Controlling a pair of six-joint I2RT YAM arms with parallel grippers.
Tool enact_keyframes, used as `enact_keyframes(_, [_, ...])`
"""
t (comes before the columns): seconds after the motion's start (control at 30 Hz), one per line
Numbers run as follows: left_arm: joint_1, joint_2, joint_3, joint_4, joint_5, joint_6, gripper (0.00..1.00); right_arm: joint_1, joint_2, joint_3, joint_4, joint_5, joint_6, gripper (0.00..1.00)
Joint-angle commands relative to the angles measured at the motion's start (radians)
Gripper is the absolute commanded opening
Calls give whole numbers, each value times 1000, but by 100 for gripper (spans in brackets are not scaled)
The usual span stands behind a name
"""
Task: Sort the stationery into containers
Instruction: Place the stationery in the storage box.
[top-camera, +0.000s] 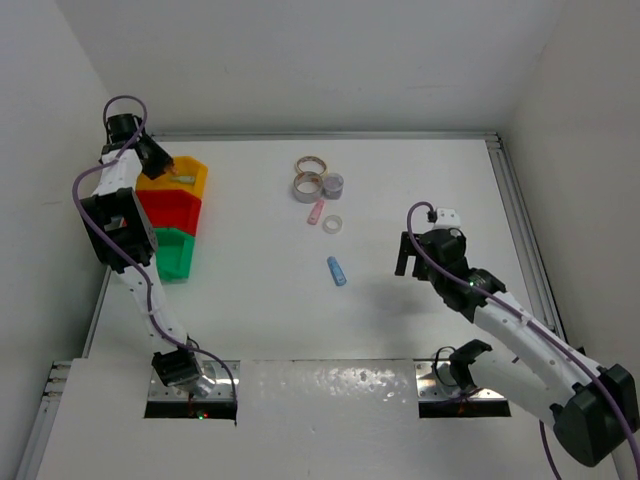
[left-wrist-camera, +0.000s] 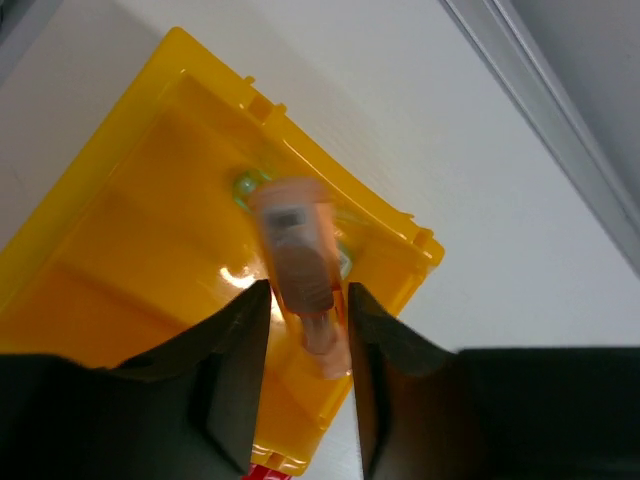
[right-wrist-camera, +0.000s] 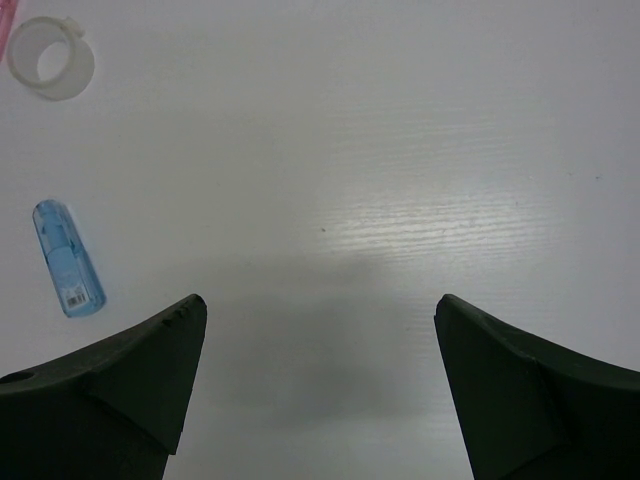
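Observation:
My left gripper (left-wrist-camera: 307, 290) hangs over the yellow-orange bin (left-wrist-camera: 130, 250) at the far left (top-camera: 200, 172). Its jaws are opening around an orange stick (left-wrist-camera: 295, 250), which points down into the bin and looks blurred. Something green (left-wrist-camera: 245, 185) lies in the bin behind the stick. The red bin (top-camera: 170, 210) and green bin (top-camera: 172, 258) stand in front of the yellow one. A blue stick (top-camera: 337, 271) (right-wrist-camera: 68, 258), a pink stick (top-camera: 315, 212) and a small white ring (top-camera: 333, 223) (right-wrist-camera: 56, 58) lie mid-table. My right gripper (top-camera: 408, 255) (right-wrist-camera: 320, 300) stands open over bare table, right of the blue stick.
Three tape rolls sit at the back centre: tan (top-camera: 311, 165), white (top-camera: 307, 187) and purple-grey (top-camera: 333, 184). A metal rail (top-camera: 515, 210) runs along the table's right edge, and white walls close in on both sides.

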Motion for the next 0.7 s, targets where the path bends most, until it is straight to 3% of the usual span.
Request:
enact_keyframes(0.0, [4,-37,6,40,-36,18,37,7,12,61,30,20,-19,94])
enact_keyframes(0.07, [1,-69,-16,69,-26,33,60,8,24,66,38,16,-28,94])
enact_keyframes(0.23, [-54,-193,-60,169,-25,152,63,8,32,81,29,-3,-39,94])
enact_keyframes(0.3, [-96,-244,-88,230,-61,226,61,7,29,80,29,-4,-42,94])
enact_keyframes(0.43, [-285,-325,-75,177,-42,529,27,10,4,61,21,-3,-31,87])
enact_keyframes(0.53, [-447,-383,-161,77,24,649,26,10,-13,48,0,8,-10,87])
enact_keyframes(0.67, [-648,-388,-263,-49,46,722,37,10,-57,20,-13,11,8,88])
